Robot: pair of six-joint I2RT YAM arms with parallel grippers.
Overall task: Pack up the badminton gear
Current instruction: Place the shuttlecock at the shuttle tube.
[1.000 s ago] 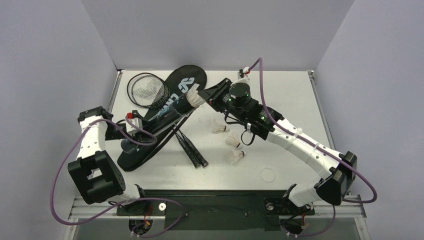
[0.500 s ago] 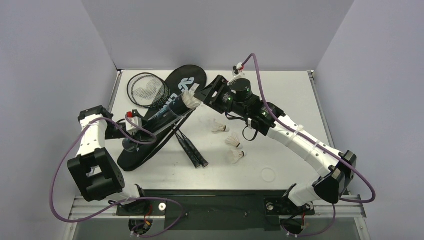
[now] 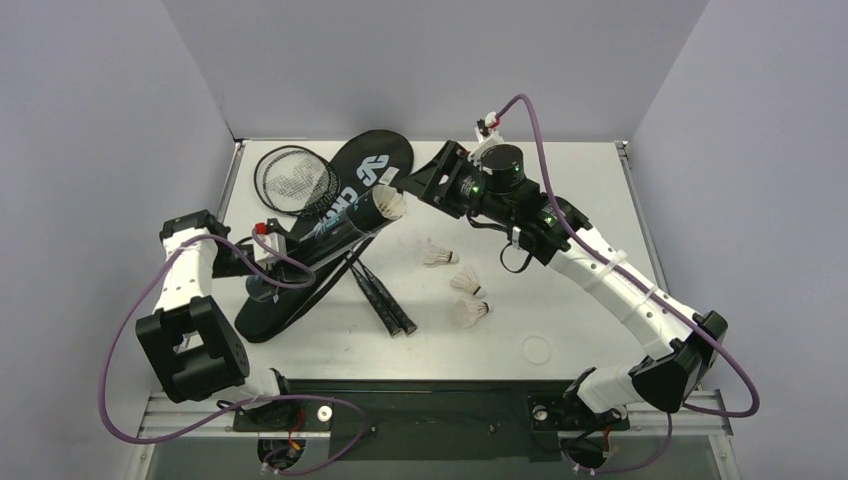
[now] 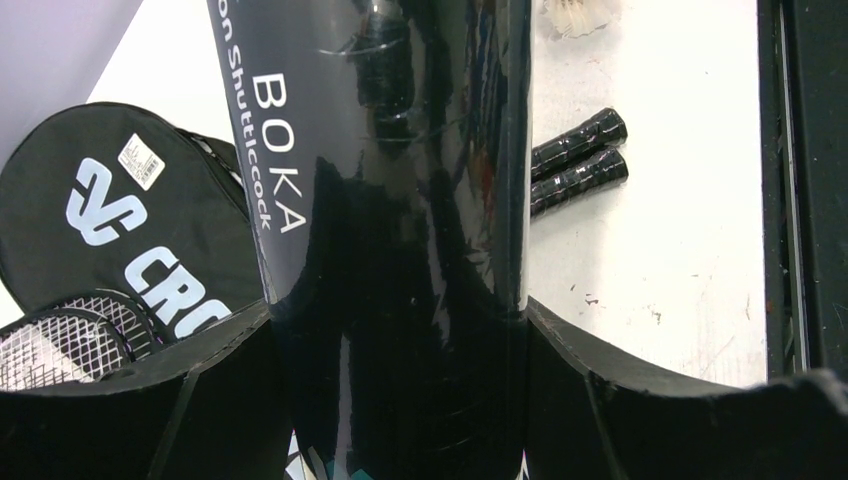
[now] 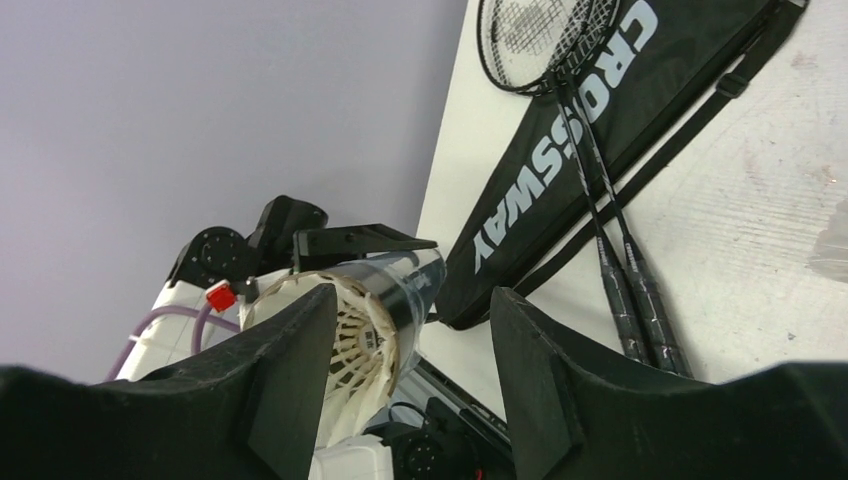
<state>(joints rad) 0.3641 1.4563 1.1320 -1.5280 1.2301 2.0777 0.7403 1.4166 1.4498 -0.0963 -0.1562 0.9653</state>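
Nearest the bases, my left fingers are clenched on the low end of the tube, which slants up over the bag and rackets. Three shuttlecocks lie loose on the worktop. Farther out, the right arm reaches long. Its fingers are spread and grasp nothing, at the tube mouth where one shuttlecock sits. Hold the tube steady and seat that shuttlecock fully.

FREE: table right side | BLOCKED: three shuttlecocks centre; racket grips just left; tube slanting above bag
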